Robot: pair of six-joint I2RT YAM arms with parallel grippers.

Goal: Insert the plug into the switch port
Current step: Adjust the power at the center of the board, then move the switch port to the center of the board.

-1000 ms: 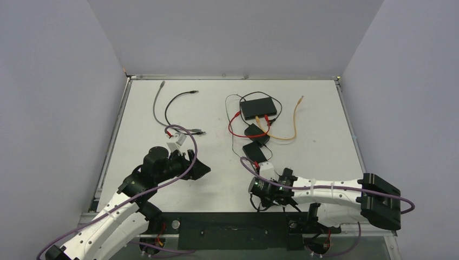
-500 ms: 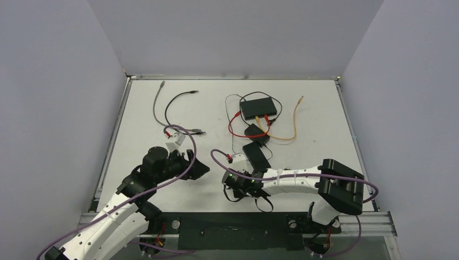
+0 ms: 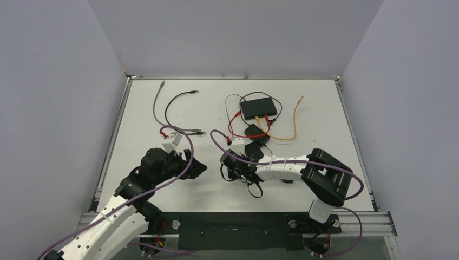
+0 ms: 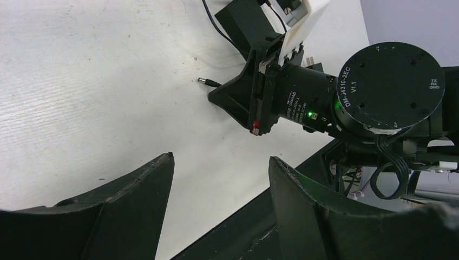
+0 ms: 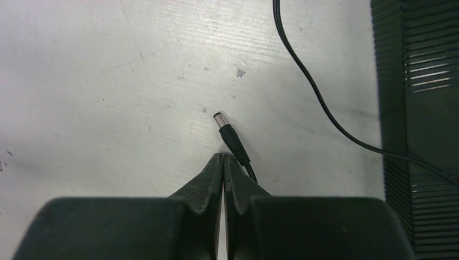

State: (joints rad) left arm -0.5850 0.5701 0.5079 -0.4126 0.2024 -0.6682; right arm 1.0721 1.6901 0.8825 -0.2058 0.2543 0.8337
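The black switch (image 3: 258, 106) lies at the back of the table with orange and red cables in it. In the right wrist view the small barrel plug (image 5: 226, 131) lies on the white table on its thin black cable. My right gripper (image 5: 223, 156) is shut with nothing between the fingers, its tip just behind and left of the plug, and the cable runs under the right finger. The left wrist view shows the same plug (image 4: 207, 82) in front of the right gripper (image 4: 230, 98). My left gripper (image 4: 221, 158) hangs open and empty over bare table, a short way left of the right gripper (image 3: 223, 162).
Two black power adapters (image 3: 255, 133) (image 3: 253, 149) lie between the switch and my right wrist; one fills the right edge of the right wrist view (image 5: 427, 124). A grey cable (image 3: 157, 103) and a black cable (image 3: 176, 100) lie back left. An orange cable (image 3: 295, 119) loops right of the switch.
My right arm has swung left and forward from the table's near edge to the middle, bringing its shut gripper up to the plug. The left arm has barely shifted.
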